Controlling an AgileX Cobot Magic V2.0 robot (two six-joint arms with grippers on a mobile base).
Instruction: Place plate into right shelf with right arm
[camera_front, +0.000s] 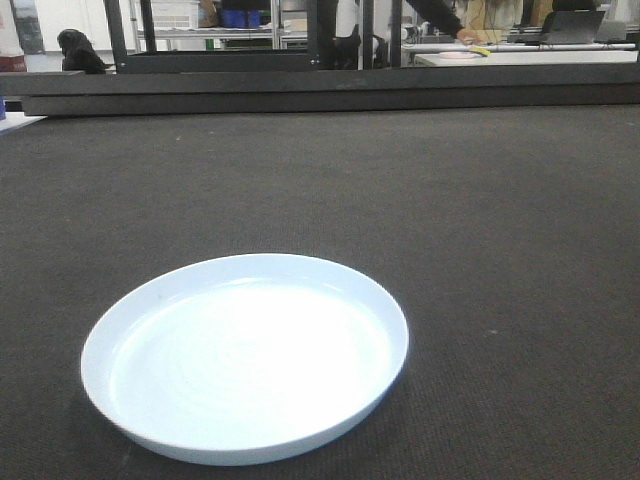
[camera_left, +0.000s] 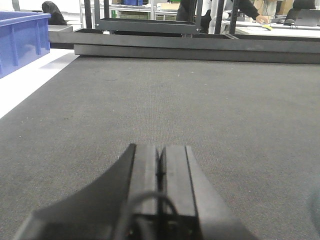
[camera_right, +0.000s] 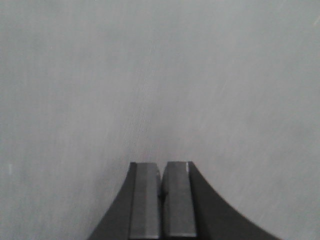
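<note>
1. Nothing legible anywhere: no text, label, brand, number or sign in any of the three views.
2. Far left in the front view, a small red item (camera_front: 10, 62): too small and blurred to read.
3. Far background clutter in the front and left wrist views: likewise too blurred for any lettering.
</note>
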